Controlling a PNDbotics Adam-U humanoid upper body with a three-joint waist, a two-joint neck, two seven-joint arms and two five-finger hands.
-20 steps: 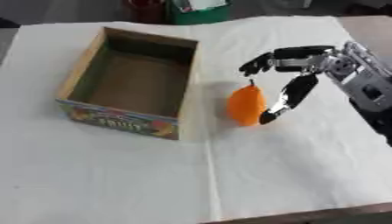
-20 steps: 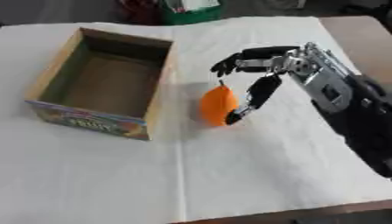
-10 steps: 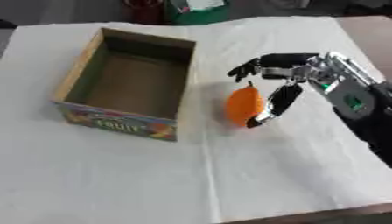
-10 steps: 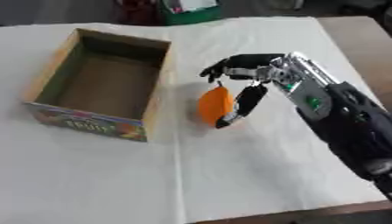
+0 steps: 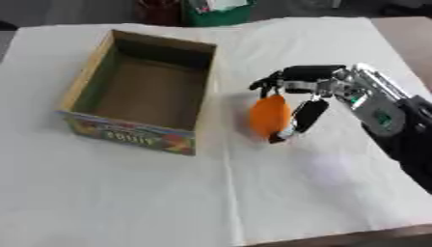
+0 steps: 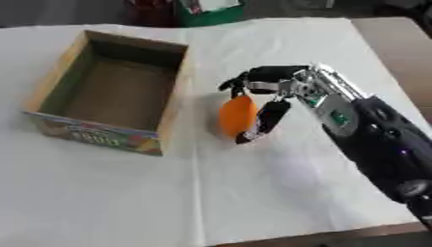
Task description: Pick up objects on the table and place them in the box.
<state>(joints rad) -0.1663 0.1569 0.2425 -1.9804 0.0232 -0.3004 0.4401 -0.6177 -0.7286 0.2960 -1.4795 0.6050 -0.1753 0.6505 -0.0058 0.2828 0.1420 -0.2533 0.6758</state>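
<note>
A white cloth [image 5: 152, 193] covers the table, with a crease running down its middle and a green container [image 5: 215, 9] among dark clutter at the far edge; on the cloth's left half stands the open cardboard box [image 5: 139, 94], its printed front panel facing the camera and its inside bare as far as can be seen. Just to the right of the box, apart from its wall, sits the orange object [image 5: 269, 117], rounded and plain in colour; the right hand [image 6: 283, 89] reaches in from the right side, its fingers curled over the top and its thumb hanging down the near side, so that it reaches round the orange object. Compared with a second ago, the hand has moved down and its fingers are still open about the object, which has shifted a little leftward; whether it is already off the cloth cannot be told. That suggests the grasp is about to be made and the lift and carry over the box wall are next; the object's round form may let it slip if the hold is shallow. The left hand shows in neither view.
</note>
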